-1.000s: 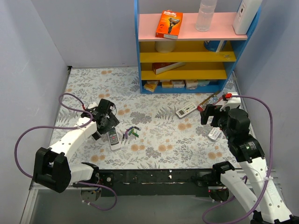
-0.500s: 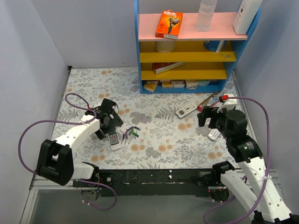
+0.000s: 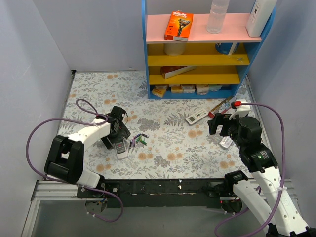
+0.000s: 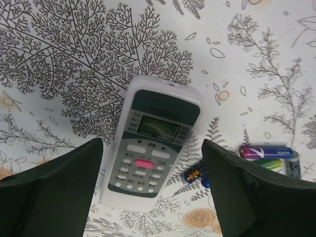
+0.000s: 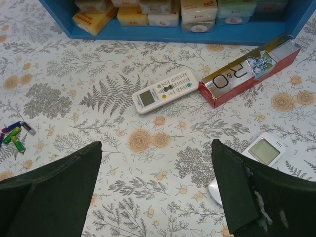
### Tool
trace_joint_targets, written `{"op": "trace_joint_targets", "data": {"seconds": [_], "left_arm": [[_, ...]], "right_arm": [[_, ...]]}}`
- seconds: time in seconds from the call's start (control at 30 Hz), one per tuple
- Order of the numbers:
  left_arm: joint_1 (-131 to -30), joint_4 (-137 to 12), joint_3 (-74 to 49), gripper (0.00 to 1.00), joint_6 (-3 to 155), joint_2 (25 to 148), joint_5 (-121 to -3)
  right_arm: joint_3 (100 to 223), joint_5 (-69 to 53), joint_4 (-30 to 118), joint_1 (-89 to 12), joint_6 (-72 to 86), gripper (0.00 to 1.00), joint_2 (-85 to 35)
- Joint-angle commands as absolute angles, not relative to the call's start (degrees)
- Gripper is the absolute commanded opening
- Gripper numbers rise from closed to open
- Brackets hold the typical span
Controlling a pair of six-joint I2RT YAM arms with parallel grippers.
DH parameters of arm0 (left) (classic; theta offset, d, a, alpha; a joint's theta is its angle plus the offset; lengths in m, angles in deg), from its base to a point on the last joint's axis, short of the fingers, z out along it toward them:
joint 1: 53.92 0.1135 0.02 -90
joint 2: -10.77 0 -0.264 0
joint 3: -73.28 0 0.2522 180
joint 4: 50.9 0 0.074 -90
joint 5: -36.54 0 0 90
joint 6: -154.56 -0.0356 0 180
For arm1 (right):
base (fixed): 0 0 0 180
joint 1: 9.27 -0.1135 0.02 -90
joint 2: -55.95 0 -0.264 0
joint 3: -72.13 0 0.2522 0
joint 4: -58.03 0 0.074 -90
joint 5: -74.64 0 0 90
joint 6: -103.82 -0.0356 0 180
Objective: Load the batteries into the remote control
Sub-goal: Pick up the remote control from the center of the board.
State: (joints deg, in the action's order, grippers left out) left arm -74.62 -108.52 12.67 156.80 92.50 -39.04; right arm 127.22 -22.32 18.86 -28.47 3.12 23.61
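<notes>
The left hand (image 3: 118, 131) has swung over the remote control (image 4: 153, 143).

Walled-in floral tabletop
A blue shelf unit (image 3: 197, 60) with pink and yellow boards stands against the pale lavender back wall (image 3: 98, 34); the flower-printed table (image 3: 168, 150) spreads before it, with plain side walls (image 3: 29, 74) flanking it.

Big letters "R" and "O" on the red-and-silver box (image 5: 249, 69), ahead-right of the right gripper (image 5: 156, 148); nothing else legible.

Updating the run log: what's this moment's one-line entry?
left gripper open above remote control | batteries loose beside it | right gripper open, empty
</notes>
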Motion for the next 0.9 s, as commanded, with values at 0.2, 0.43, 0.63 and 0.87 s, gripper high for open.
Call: {"op": "trace_joint_targets", "data": {"seconds": [0.2, 0.43, 0.63, 0.87], "left_arm": [[-74.1, -108.4, 12.6, 0.67, 155.3, 96.7, -38.2], [-74.1, -109.4, 11.5, 0.32, 155.3, 94.5, -38.4], [-74.1, -110.9, 9.4, 0.06, 154.1, 88.7, -38.6], [-74.1, -105.3, 8.1, 0.0, 151.9, 75.6, -43.2]], "right_arm": [[126.6, -19.2, 21.0, -28.7, 3.2, 0.98, 23.3], [128.2, -11.9, 20.6, -28.7, 2.0, 0.98, 17.8], [131.2, -1.0, 20.8, -28.7, -0.2, 0.98, 11.6], [128.3, 13.7, 29.7, -28.7, -5.7, 0.98, 8.6]]}}
